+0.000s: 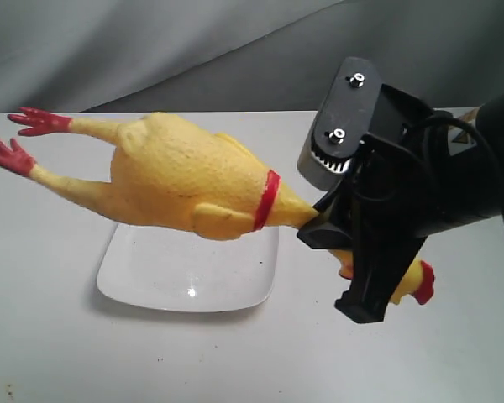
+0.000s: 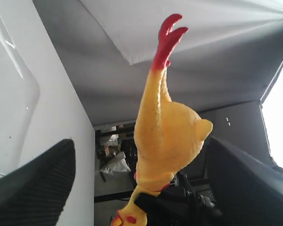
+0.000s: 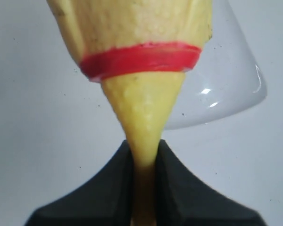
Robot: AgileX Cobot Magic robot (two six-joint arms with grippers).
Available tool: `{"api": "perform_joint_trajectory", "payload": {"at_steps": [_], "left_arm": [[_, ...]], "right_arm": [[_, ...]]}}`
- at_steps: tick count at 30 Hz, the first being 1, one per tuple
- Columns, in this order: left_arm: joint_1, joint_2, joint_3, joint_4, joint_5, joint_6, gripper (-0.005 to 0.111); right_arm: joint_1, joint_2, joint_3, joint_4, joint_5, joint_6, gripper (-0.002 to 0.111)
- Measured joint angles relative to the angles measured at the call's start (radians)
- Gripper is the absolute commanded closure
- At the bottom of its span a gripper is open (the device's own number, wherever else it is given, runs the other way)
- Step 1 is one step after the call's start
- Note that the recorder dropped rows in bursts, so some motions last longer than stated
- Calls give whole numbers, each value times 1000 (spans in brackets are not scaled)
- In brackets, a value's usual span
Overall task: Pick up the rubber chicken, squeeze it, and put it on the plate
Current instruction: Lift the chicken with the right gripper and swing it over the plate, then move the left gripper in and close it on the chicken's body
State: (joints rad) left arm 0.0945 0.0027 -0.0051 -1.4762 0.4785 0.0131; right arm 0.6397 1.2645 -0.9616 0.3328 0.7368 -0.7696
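So the chicken [image 1: 185, 180] is picked up, right fingers [image 3: 94, 197] clamped on its neck, left fingers [image 2: 37, 188] apart away from its body, not on the plate [image 1: 235, 285] yet.

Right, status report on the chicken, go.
Right gripper shut on long yellow rubber chicken, at neck. Left gripper open, away from its body. Chicken aloft over glossy white plate, not set down. Nothing between them.

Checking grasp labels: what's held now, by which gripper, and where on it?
The right gripper holds the chicken by its thin neck, just past the red band. The left gripper stands open away from the body, gripping nothing.
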Motion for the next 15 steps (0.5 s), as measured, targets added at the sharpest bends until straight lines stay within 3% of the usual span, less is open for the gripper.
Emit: {"api": "perform_joint_trajectory", "payload": {"at_steps": [5, 15], "left_arm": [[0, 0, 0, -43, 26, 50, 35], [0, 38, 0, -235, 72, 303, 36]], "right_arm": [[30, 0, 0, 4, -29, 35, 108], [34, 13, 0, 6, -66, 61, 108]]}}
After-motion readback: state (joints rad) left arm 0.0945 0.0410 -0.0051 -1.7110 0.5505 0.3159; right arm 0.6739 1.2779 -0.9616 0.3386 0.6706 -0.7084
